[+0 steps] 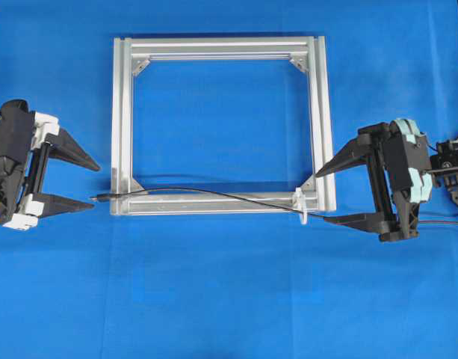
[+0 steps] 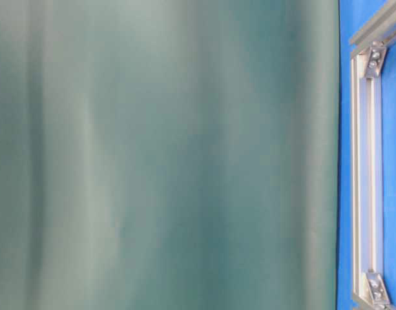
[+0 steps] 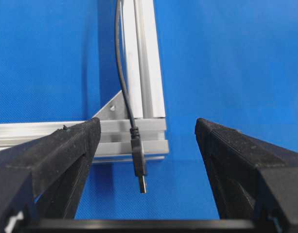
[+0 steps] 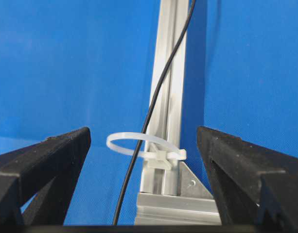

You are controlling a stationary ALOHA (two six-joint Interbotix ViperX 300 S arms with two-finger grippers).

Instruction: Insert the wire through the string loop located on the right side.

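Note:
The thin black wire point(image 1: 214, 194) lies along the near rail of the square aluminium frame point(image 1: 121, 112). Its plug tip point(image 1: 101, 197) pokes out past the frame's left corner. Near the right corner the wire passes through the white string loop point(image 1: 301, 209). My left gripper point(image 1: 94, 184) is open just left of the plug. In the left wrist view the plug point(image 3: 139, 160) hangs free between the wide-apart fingers of the gripper point(image 3: 148, 128). My right gripper point(image 1: 321, 197) is open just right of the loop. In the right wrist view the wire point(image 4: 153, 97) threads the loop point(image 4: 120, 144), and the gripper point(image 4: 143, 133) touches neither.
Blue cloth point(image 1: 229, 299) covers the table around the frame. The wire point(image 1: 438, 221) trails off to the right under the right arm. In the table-level view a blurred green surface point(image 2: 165, 155) fills most of the picture, with one frame rail point(image 2: 359, 161) at the right edge.

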